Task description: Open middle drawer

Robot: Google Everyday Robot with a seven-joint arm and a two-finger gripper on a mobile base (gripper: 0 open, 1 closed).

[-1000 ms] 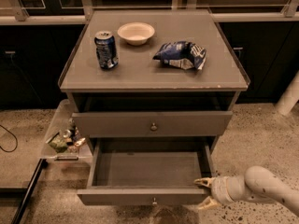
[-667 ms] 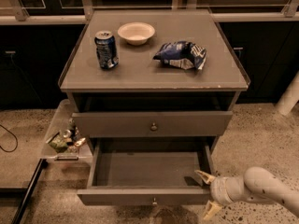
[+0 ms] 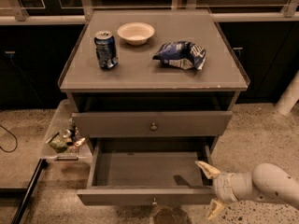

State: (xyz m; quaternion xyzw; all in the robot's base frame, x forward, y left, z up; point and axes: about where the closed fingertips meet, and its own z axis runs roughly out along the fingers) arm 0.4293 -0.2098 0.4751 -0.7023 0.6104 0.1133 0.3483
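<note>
The middle drawer (image 3: pixel 140 196) is pulled far out of the grey-brown cabinet, with its empty inside showing. Its small round knob (image 3: pixel 154 201) is at the centre of the front. The drawer above it (image 3: pixel 117 124) stands slightly out, with its own knob (image 3: pixel 153 126). My gripper (image 3: pixel 211 189) is at the right end of the middle drawer's front. It is open: one fingertip (image 3: pixel 205 168) is inside the drawer's right front corner and the other (image 3: pixel 214 210) hangs in front of the drawer. The lowest drawer is hidden under the open one.
On the cabinet top (image 3: pixel 140 73) stand a blue soda can (image 3: pixel 106 49), a white bowl (image 3: pixel 135 32) and a blue chip bag (image 3: pixel 181 55). A clear bin of clutter (image 3: pixel 65 139) hangs on the left side. A white post (image 3: pixel 289 97) stands at the right.
My gripper's fingers have spread wider apart at the drawer's right front corner. The drawer has not visibly moved.
</note>
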